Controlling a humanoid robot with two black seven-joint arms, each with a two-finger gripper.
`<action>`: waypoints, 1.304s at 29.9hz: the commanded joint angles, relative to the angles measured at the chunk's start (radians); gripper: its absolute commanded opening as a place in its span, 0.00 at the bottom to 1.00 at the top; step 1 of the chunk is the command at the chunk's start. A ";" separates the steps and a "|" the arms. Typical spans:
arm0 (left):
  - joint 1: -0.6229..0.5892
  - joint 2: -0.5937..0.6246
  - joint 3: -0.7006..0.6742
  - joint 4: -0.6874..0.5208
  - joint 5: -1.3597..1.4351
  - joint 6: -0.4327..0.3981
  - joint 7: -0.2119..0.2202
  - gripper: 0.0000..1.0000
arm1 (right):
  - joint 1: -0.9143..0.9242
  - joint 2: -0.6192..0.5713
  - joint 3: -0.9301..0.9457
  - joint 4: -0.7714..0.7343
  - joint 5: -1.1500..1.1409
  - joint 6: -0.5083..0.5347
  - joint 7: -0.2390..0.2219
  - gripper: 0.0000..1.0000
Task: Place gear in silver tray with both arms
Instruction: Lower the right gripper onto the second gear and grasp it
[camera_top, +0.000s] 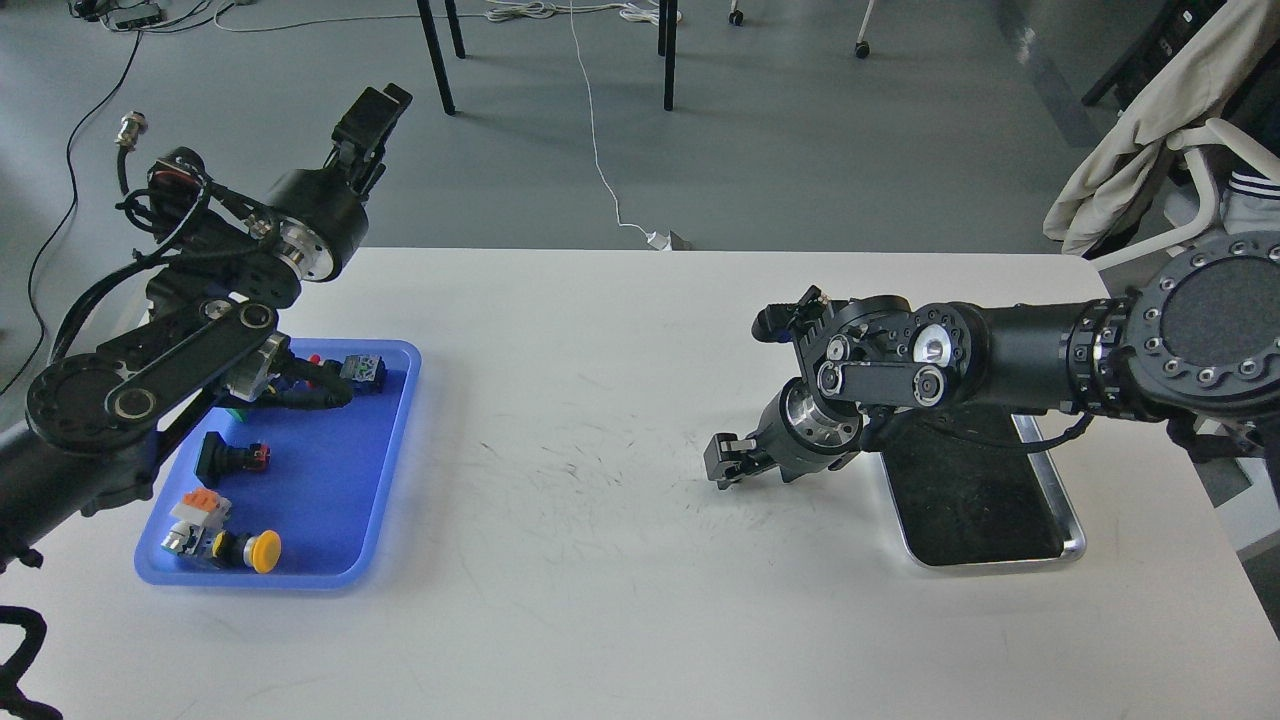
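Note:
The silver tray (1072, 528) lies on the white table at the right, its dark bottom bare and its far end hidden under my right arm. My right gripper (724, 462) hangs low over the table just left of the tray, pointing left; it is small and dark and I see nothing in it. My left gripper (378, 106) is raised high beyond the table's far left edge, its fingers slightly apart and empty. I cannot pick out a gear; it may be among the parts in the blue tray (385, 470), partly hidden by my left arm.
The blue tray holds a yellow mushroom button (263, 551), an orange-and-white part (198, 507), a black switch (225, 457) and a green-topped part (362, 368). Chair legs and cables are on the floor beyond the table. A chair with cloth stands at the far right.

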 joint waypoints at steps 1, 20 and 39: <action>0.001 0.000 -0.003 0.000 0.001 0.000 0.000 0.98 | 0.002 0.000 0.000 -0.004 0.003 0.000 -0.007 0.68; 0.001 0.000 -0.003 0.000 0.001 0.000 -0.005 0.98 | 0.031 0.000 0.000 0.002 0.003 0.000 -0.008 0.49; 0.001 0.000 -0.003 0.000 -0.001 0.000 -0.014 0.98 | 0.020 0.000 0.000 0.000 -0.015 0.000 -0.008 0.11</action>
